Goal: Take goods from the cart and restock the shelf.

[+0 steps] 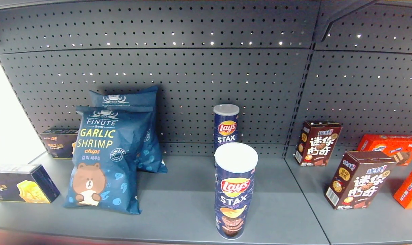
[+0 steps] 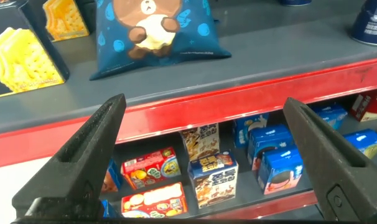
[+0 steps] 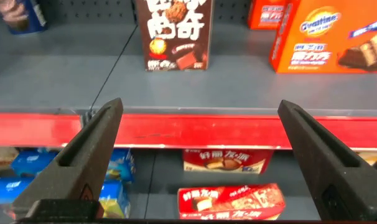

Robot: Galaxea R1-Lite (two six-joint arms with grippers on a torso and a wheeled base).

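Head view: on the shelf (image 1: pixel 178 204) a front chip bag (image 1: pixel 104 163) leaned at the left and a front can (image 1: pixel 234 190) stood in the middle, with bare floor between them. Left wrist view: the left gripper (image 2: pixel 204 106) gaped empty before the red shelf edge (image 2: pixel 176 121), the chip bag just beyond. Right wrist view: the right gripper (image 3: pixel 201 104) gaped empty too, with a brown box (image 3: pixel 173 31) beyond the edge.
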